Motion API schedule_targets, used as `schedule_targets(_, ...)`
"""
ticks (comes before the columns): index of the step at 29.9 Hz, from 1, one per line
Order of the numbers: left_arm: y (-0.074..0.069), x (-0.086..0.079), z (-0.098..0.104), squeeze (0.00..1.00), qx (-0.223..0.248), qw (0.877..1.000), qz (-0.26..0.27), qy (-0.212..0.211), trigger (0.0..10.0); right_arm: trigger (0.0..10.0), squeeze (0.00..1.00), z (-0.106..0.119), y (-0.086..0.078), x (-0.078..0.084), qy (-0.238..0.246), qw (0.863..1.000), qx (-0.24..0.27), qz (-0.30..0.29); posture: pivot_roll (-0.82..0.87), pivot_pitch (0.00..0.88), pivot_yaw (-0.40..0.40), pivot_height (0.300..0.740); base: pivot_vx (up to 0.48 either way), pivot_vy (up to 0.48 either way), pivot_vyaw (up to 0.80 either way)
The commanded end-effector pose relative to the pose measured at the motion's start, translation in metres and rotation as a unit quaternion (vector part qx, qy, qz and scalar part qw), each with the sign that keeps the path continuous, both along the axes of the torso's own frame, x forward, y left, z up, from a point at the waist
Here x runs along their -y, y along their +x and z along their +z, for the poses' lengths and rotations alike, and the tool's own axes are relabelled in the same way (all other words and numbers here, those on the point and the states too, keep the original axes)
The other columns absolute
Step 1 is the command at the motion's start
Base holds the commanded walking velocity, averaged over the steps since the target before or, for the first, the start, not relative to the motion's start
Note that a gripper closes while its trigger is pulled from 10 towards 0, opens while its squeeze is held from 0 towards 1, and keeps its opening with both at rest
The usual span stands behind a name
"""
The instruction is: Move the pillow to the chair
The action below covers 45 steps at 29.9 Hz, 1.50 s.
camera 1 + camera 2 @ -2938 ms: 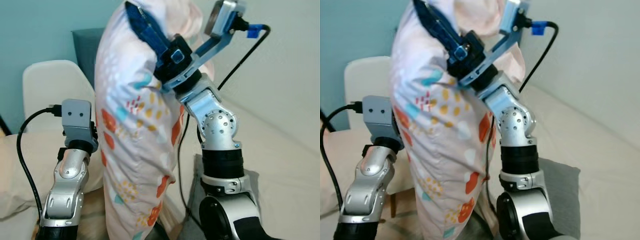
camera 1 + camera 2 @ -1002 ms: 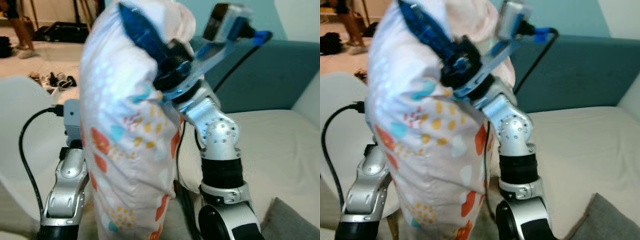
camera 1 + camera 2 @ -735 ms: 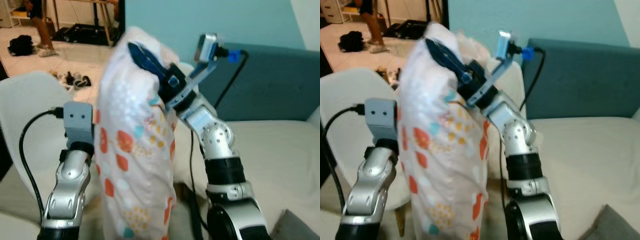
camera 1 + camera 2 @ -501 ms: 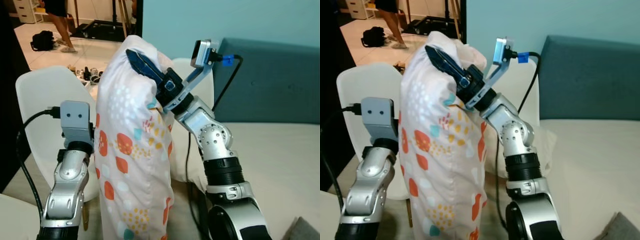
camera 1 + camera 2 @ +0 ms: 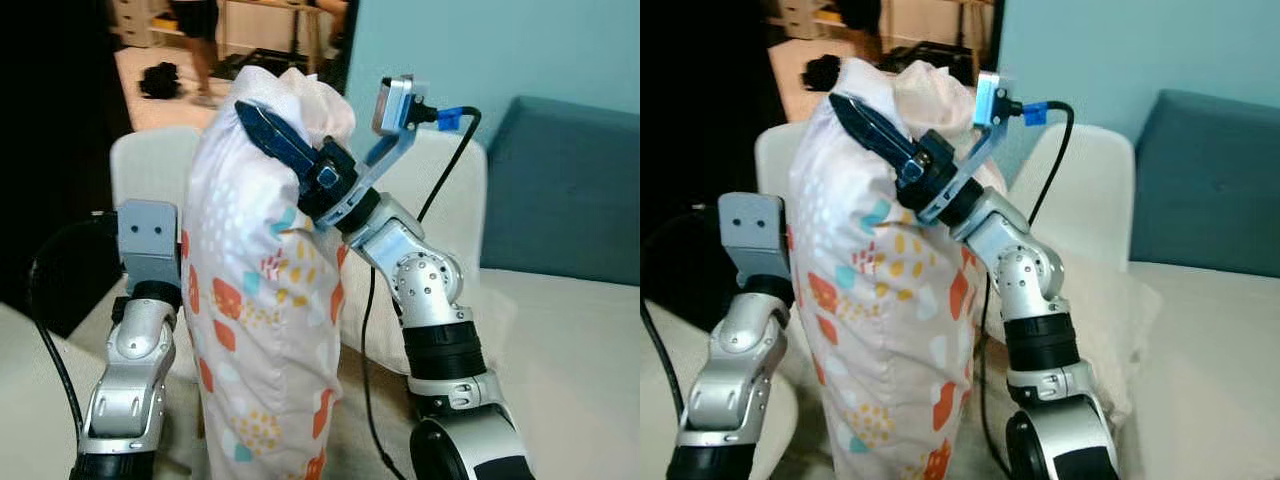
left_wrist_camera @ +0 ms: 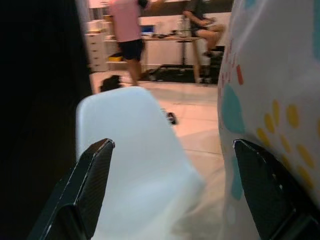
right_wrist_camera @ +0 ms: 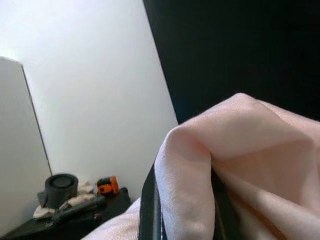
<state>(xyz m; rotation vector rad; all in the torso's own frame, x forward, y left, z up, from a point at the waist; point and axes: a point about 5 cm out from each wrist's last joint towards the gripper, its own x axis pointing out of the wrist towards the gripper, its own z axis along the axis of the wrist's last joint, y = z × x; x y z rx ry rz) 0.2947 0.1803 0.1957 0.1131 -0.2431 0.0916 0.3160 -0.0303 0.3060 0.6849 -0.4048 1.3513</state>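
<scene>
A white pillow (image 5: pixel 265 300) with orange, yellow and teal spots hangs upright between my two arms. My right gripper (image 5: pixel 262 125) is shut on its bunched top edge; pale pink fabric (image 7: pixel 200 165) is pinched between the fingers in the right wrist view. My left gripper (image 6: pixel 175 170) is open, one finger (image 6: pixel 267 187) beside the pillow's side (image 6: pixel 272 95); in the eye views its grey head shows just left of the pillow. A white shell chair (image 5: pixel 150 165) stands just behind the pillow on the left and is seen close up (image 6: pixel 135 150) in the left wrist view. A second white chair (image 5: pixel 455 190) stands behind my right arm.
A teal sofa back (image 5: pixel 570 190) and cream seat cushion (image 5: pixel 570 350) lie to the right. A dark doorway (image 5: pixel 50 150) is at left. Behind it is a lit tiled room with a standing person (image 6: pixel 127 30), a seated person (image 6: pixel 200 15) and a bag (image 5: pixel 160 78).
The whole view has swung left: the sofa has slid to the right and the white chairs and dark doorway have come in. My right arm holds the pillow as before.
</scene>
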Motion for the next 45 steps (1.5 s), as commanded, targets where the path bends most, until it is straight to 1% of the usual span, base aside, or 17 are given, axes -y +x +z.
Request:
schedule_targets(1, -0.0001, 0.004, -0.0028, 0.0, -0.005, 1.0, -0.006, 0.006, 10.0, 0.0, 0.0, 0.0121, -0.0038, 0.0008, 0.014, 0.999, 0.035, 0.001, 0.03, 0.0, -0.119, 0.74, 0.0, 0.0, 0.61)
schedule_targets(16, -0.0005, 0.0074, -0.0027, 0.0, -0.002, 1.0, -0.012, 0.002, 10.0, 0.0, 0.0, 0.006, 0.003, 0.0051, 0.007, 0.999, 0.034, 0.002, 0.02, 0.0, -0.12, 0.74, 0.0, 0.0, 0.61)
schedule_targets(23, -0.0006, 0.0084, -0.0023, 0.0, 0.0, 1.0, -0.014, 0.003, 10.0, 0.0, 0.0, 0.0037, 0.0037, 0.0045, 0.001, 0.999, 0.035, 0.003, 0.02, 0.0, -0.121, 0.74, 0.0, 0.0, 0.61)
schedule_targets(34, 0.0006, 0.0095, -0.0009, 0.0, 0.002, 1.0, -0.018, 0.006, 10.0, 0.0, 0.0, 0.0037, 0.001, 0.0016, -0.004, 0.999, 0.05, 0.02, 0.03, 0.0, -0.119, 0.74, 0.0, 0.0, 0.61)
schedule_targets(45, 0.0011, 0.0097, -0.0009, 0.0, 0.0, 1.0, -0.017, 0.007, 10.0, 0.0, 0.0, 0.0061, -0.001, 0.0012, -0.002, 0.998, 0.059, 0.025, 0.03, 0.0, -0.114, 0.74, 0.0, 0.0, 0.61)
